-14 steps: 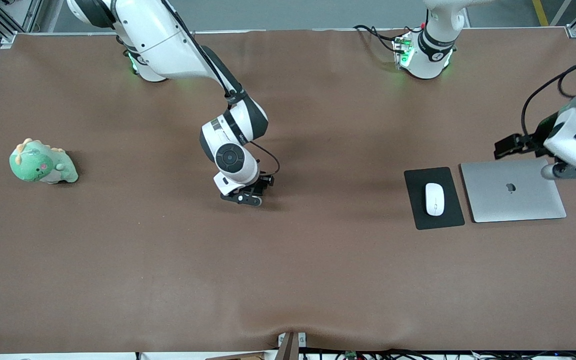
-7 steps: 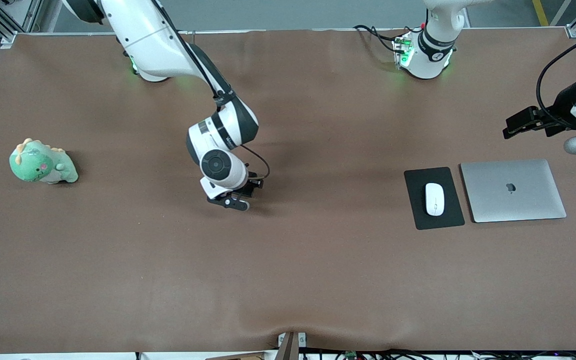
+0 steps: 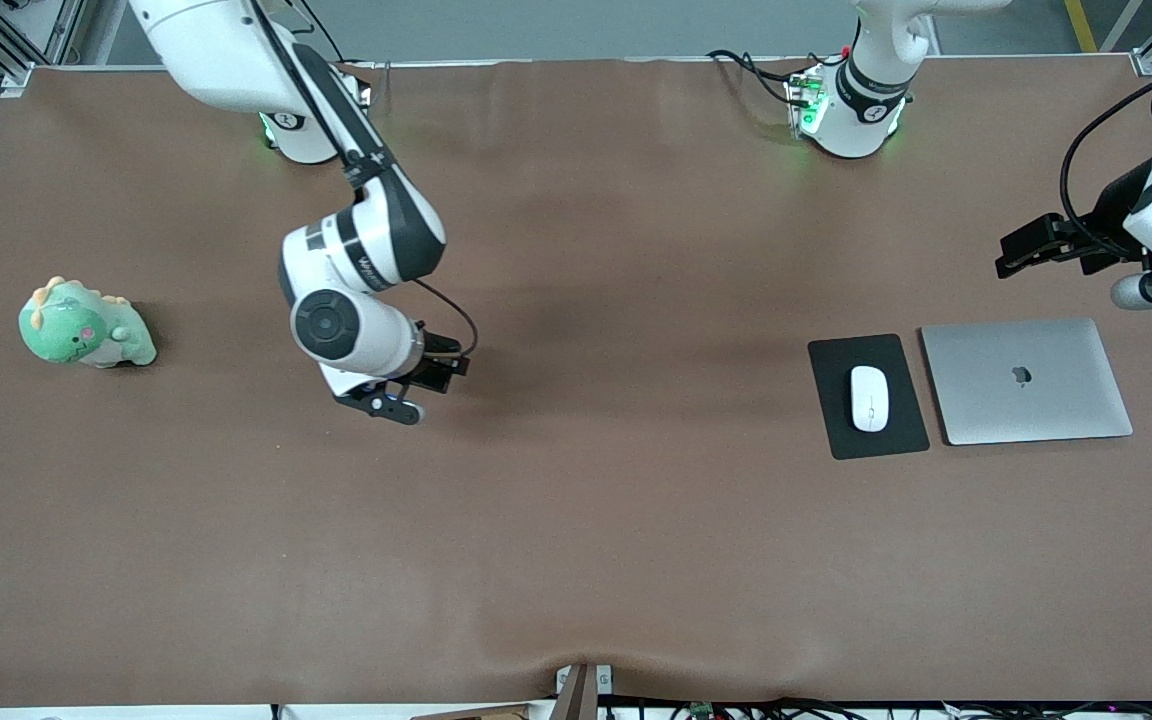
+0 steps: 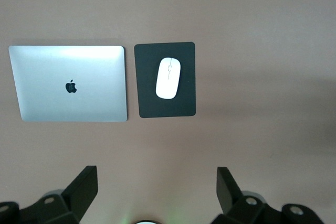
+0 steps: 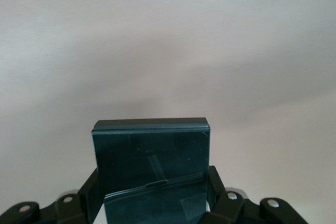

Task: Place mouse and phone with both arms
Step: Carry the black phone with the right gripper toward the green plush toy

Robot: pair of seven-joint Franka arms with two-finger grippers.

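Phone (image 5: 152, 169), hidden in the front view, shows in the right wrist view clamped in the right gripper (image 3: 391, 395) over bare table well apart from the mouse pad (image 3: 867, 396), where the mouse (image 3: 869, 398) lies while the left gripper (image 4: 157, 192) hangs spread wide above the laptop's (image 3: 1025, 381) end.

The front view looks steeply down from high across the bench (image 3: 576, 560), facing both arm bases along its top and taking in the whole surface. The left wrist view looks straight down from well above, sharing the laptop (image 4: 69, 83), mouse pad (image 4: 184, 106) and mouse (image 4: 168, 77) with the front view. The right wrist view sits very close to the phone (image 5: 152, 169) held between that gripper's fingers (image 5: 218, 190), with only bare bench past it.
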